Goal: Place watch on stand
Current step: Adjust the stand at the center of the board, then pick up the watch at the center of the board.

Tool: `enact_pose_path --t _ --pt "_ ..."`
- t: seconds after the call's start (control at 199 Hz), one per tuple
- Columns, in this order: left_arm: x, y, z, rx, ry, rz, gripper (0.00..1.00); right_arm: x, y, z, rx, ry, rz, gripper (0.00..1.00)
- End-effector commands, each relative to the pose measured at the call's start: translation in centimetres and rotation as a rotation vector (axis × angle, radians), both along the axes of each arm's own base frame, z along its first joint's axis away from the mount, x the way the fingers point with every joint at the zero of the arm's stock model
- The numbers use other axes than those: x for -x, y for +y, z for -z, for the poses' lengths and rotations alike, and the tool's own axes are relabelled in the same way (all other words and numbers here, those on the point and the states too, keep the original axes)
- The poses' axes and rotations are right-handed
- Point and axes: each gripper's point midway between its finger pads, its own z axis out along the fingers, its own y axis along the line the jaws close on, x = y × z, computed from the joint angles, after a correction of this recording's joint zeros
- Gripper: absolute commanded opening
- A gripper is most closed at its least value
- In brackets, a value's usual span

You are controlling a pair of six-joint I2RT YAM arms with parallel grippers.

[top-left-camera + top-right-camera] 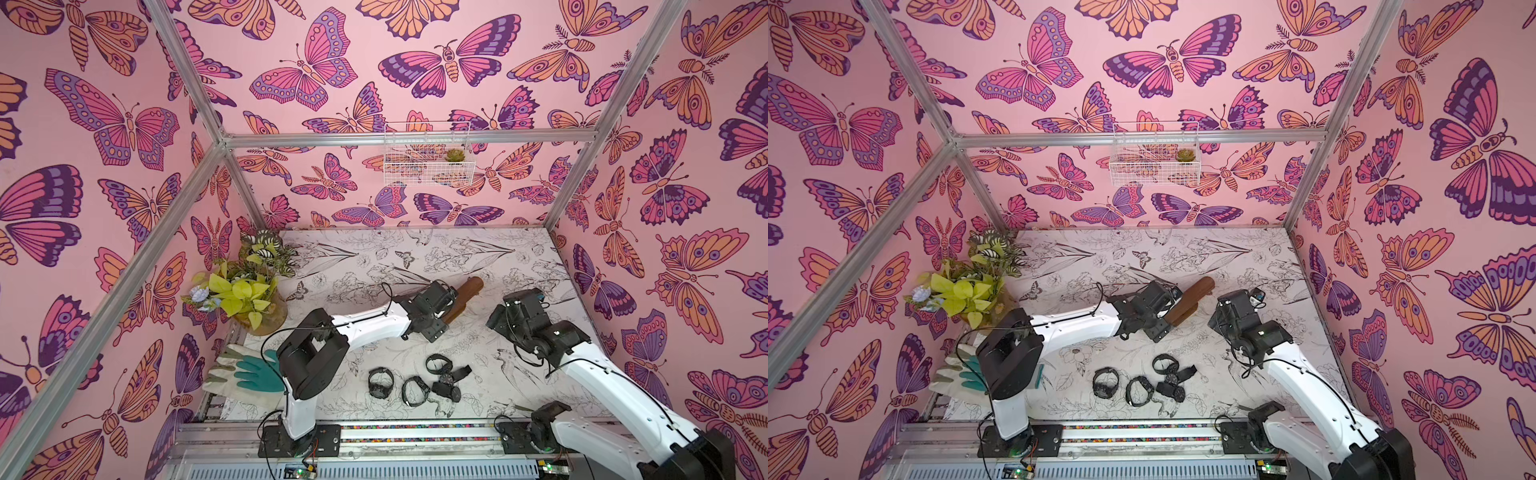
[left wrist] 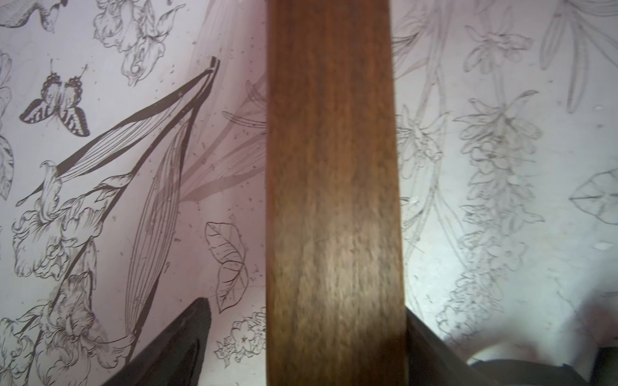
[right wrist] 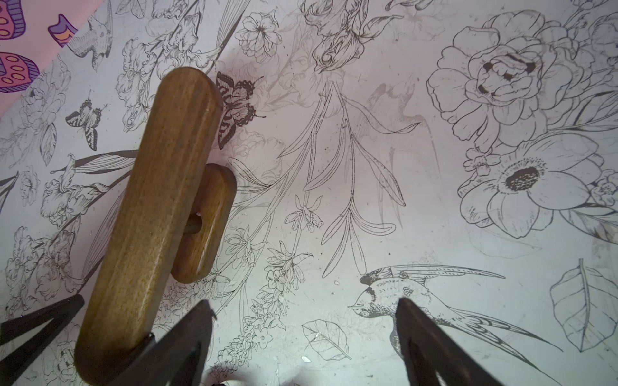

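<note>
While the left gripper (image 2: 306,305) sits spread around the stand (image 1: 469,291), maybe touching it, and the right gripper (image 3: 304,302) hangs wide and empty, all four watches (image 1: 445,390) lie on the table (image 1: 415,257), none hung.

I see the stand (image 3: 157,200) in warm brown wood with darker grain streaks. The counter (image 1: 519,266) is white, printed with black line drawings of flowers, birds and butterflies. The watches (image 1: 446,391) are black. The walls (image 1: 104,124) are pink with orange, magenta and purple butterflies. The glove (image 1: 253,372) is cream with teal fingers.
</note>
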Motion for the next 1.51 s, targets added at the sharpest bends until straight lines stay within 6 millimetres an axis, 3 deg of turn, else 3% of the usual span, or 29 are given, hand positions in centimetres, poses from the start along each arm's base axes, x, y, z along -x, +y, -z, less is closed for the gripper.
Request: enact_pose_path --t 0.0,0.362,0.518,0.638,0.739,0.875,0.95,1.096,1.231,1.362,1.503 --pt "-1.7 2.2 0.2 -0.04 -0.007 -0.054 0.83 0.2 -0.5 -0.1 0.03 -0.003 -0.013 0.87" --pt "-5.7 4.8 0.2 -0.018 -0.003 -0.147 0.83 0.8 1.0 0.5 -0.02 0.009 -0.107 0.87" --pt "-6.4 4.3 -0.5 0.018 -0.007 -0.139 0.83 1.3 1.1 0.9 -0.025 0.027 -0.123 0.87" --pt "-5.6 4.0 -0.5 0.022 -0.029 -0.106 0.83 1.9 1.7 1.2 -0.042 0.05 -0.156 0.86" --pt "-4.6 4.6 -2.0 0.09 -0.073 -0.123 0.83 3.0 2.7 2.1 -0.032 0.106 -0.207 0.85" --pt "-0.9 5.4 -5.0 0.262 -0.129 -0.124 0.83 5.1 4.6 3.7 0.005 0.172 -0.293 0.82" --pt "1.0 6.8 -5.6 0.336 -0.103 -0.168 0.82 6.1 5.8 4.4 -0.001 0.197 -0.338 0.8" --pt "4.1 9.5 -5.0 0.408 -0.048 -0.233 0.81 7.4 7.1 5.1 0.035 0.239 -0.387 0.76" --pt "5.5 11.7 -5.1 0.496 -0.018 -0.31 0.81 8.6 8.7 6.2 -0.001 0.262 -0.416 0.69" --pt "6.1 11.9 -4.3 0.52 0.015 -0.318 0.8 9.1 11.4 7.8 -0.111 0.27 -0.467 0.62" --pt "6.0 11.6 -4.1 0.524 0.022 -0.308 0.8 9.5 12.0 8.9 -0.107 0.29 -0.478 0.61"
